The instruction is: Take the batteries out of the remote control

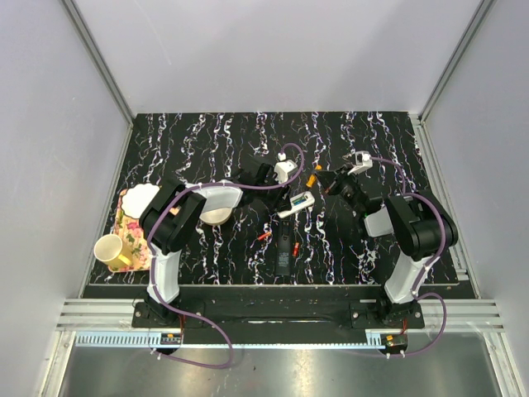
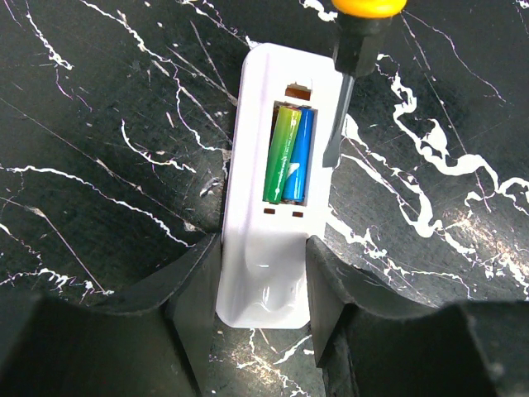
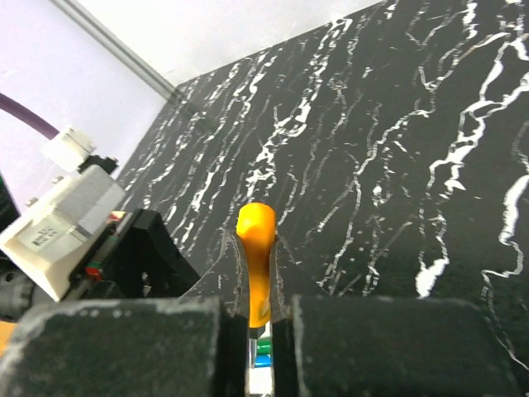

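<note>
The white remote control lies on the black marbled table with its battery slot facing up. It also shows in the top view. A green battery and a blue battery sit side by side in the slot. My left gripper is shut on the remote's near end, one finger on each side; it also shows in the top view. My right gripper is shut on an orange-handled screwdriver. The screwdriver's blade points down beside the slot's right edge.
A black oblong piece lies near the front middle, with two small orange-red bits beside it. A pale bowl sits under the left arm. A yellow cup, a patterned cloth and a white plate are at the left edge.
</note>
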`<move>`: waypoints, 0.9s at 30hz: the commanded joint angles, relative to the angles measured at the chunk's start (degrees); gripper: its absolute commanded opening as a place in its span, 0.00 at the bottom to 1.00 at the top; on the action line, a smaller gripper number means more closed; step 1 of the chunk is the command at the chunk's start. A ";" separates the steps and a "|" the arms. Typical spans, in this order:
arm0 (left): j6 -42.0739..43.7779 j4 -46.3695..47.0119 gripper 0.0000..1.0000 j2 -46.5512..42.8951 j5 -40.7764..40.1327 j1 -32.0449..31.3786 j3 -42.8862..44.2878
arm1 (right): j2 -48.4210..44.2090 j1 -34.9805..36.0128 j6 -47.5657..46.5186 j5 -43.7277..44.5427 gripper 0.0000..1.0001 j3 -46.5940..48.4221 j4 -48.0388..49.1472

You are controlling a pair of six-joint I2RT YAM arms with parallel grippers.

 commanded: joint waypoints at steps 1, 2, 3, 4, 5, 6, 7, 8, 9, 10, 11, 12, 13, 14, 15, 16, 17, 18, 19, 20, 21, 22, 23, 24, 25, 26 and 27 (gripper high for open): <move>1.01 -0.30 0.00 3.36 -4.40 -0.88 -0.18 | -2.03 0.28 -6.83 5.07 0.00 -1.45 9.49; 1.01 -0.30 0.00 3.45 -4.32 -0.97 -0.18 | -1.95 0.28 -7.09 5.24 0.00 -1.54 9.40; 1.10 -0.30 0.00 3.36 -4.32 -0.88 -0.18 | -1.77 0.28 -7.45 5.42 0.00 -1.54 9.48; 1.10 -0.39 0.00 3.36 -4.32 -0.88 -0.18 | -1.59 0.28 -7.54 5.59 0.00 -1.54 9.48; 1.10 -0.39 0.00 3.36 -4.32 -0.97 -0.18 | -1.51 0.36 -7.54 6.03 0.00 -1.54 9.92; 1.01 -0.30 0.00 3.36 -4.32 -0.88 -0.18 | -1.24 0.45 -7.80 6.56 0.00 -1.54 10.01; 1.01 -0.30 0.00 3.36 -4.32 -0.88 -0.18 | -0.98 0.54 -7.80 7.08 0.00 -1.71 10.27; 1.01 -0.30 0.00 3.36 -4.40 -0.97 -0.18 | -0.80 0.54 -7.89 7.61 0.00 -1.80 10.54; 1.01 -0.39 0.00 3.36 -4.32 -0.88 -0.26 | -0.63 0.63 -8.24 8.14 0.00 -1.80 11.06; 1.01 -0.39 0.00 3.36 -4.23 -0.88 -0.26 | -0.37 0.80 -8.24 8.75 0.00 -1.98 11.33; 1.10 -0.30 0.00 3.36 -4.23 -0.88 -0.35 | -0.19 0.72 -8.33 9.72 0.00 -2.07 12.03; 1.10 -0.30 0.00 3.28 -4.14 -0.88 -0.26 | 0.16 0.80 -8.50 10.07 0.00 -2.07 12.38; 1.10 -0.39 0.00 3.36 -4.14 -0.88 -0.26 | 0.43 0.98 -8.68 10.60 0.00 -2.07 12.56; 1.19 -0.39 0.00 3.36 -4.14 -0.88 -0.35 | 0.52 0.89 -8.50 11.13 0.00 -1.98 12.73; 1.10 -0.39 0.00 3.28 -4.23 -0.88 -0.26 | 0.69 0.89 -8.50 11.31 0.00 -2.07 12.91; 1.10 -0.48 0.00 3.36 -4.14 -0.97 -0.35 | 0.87 0.89 -8.50 11.48 0.00 -1.98 13.17; 1.10 -0.56 0.00 3.36 -4.14 -0.97 -0.26 | 0.87 0.89 -8.59 11.66 0.00 -1.81 13.35; 1.10 -0.57 0.00 3.28 -4.14 -0.88 -0.26 | 0.78 0.98 -8.59 11.75 0.00 -1.63 13.18; 1.10 -0.57 0.00 3.28 -4.14 -0.97 -0.35 | 0.95 0.98 -8.50 12.01 0.00 -1.19 13.26; 1.19 -0.48 0.00 3.19 -4.14 -0.88 -0.35 | 0.96 0.98 -8.50 12.01 0.00 -0.93 13.18; 1.27 -0.56 0.00 3.27 -4.14 -0.88 -0.26 | 1.30 1.07 -8.50 12.01 0.00 -0.58 13.35; 1.27 -0.48 0.00 3.28 -4.23 -0.97 -0.35 | 1.39 0.98 -8.42 11.66 0.00 -0.23 13.26; 1.19 -0.48 0.00 3.19 -4.14 -0.97 -0.44 | 1.66 0.98 -8.24 11.31 0.00 -0.05 13.18; 1.19 -0.56 0.00 3.27 -4.05 -0.97 -0.27 | 1.92 0.98 -7.98 11.05 0.00 0.39 13.26; 1.19 -0.65 0.00 3.28 -4.05 -0.88 -0.26 | 1.92 0.98 -7.80 10.61 0.00 0.48 13.26; 1.27 -0.57 0.00 3.28 -4.05 -0.88 -0.26 | 2.01 1.07 -7.45 10.43 0.00 0.48 13.35; 1.27 -0.57 0.00 3.28 -4.05 -0.88 -0.26 | 2.18 1.16 -7.54 10.34 0.00 0.48 13.26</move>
